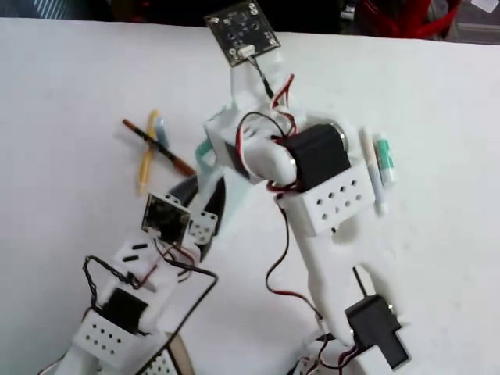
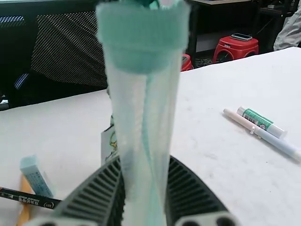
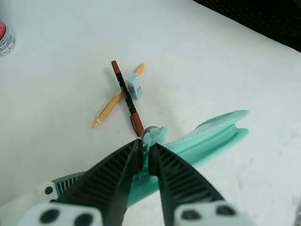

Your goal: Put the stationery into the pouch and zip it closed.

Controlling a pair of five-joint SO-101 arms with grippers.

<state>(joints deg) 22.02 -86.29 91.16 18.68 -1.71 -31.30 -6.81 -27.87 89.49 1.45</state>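
At table [image 1: 437, 273] centre: left hand [image 2: 143, 165] pinches pouch [image 2: 141, 94] | right hand [image 3: 145, 147] pinches zipper pull [image 3: 151, 133] | brown pencil [image 3: 126, 96] just beside it

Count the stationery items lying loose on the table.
5: brown pencil, orange pen, blue eraser clustered together; white pen and green marker paired apart. Arms may hide others.

A mint-green fabric zip pouch [image 2: 141, 117] stands clamped between the left fingers [image 2: 99, 188], its zip pull [image 3: 151, 134] pinched by the right fingers [image 3: 120, 172], with a brown pen [image 3: 126, 99], an orange pen [image 3: 109, 108] and a pale-blue eraser [image 3: 133, 87] crossed just beyond, and a white pen [image 2: 263, 136] and a green-white marker [image 2: 260, 121] well apart.
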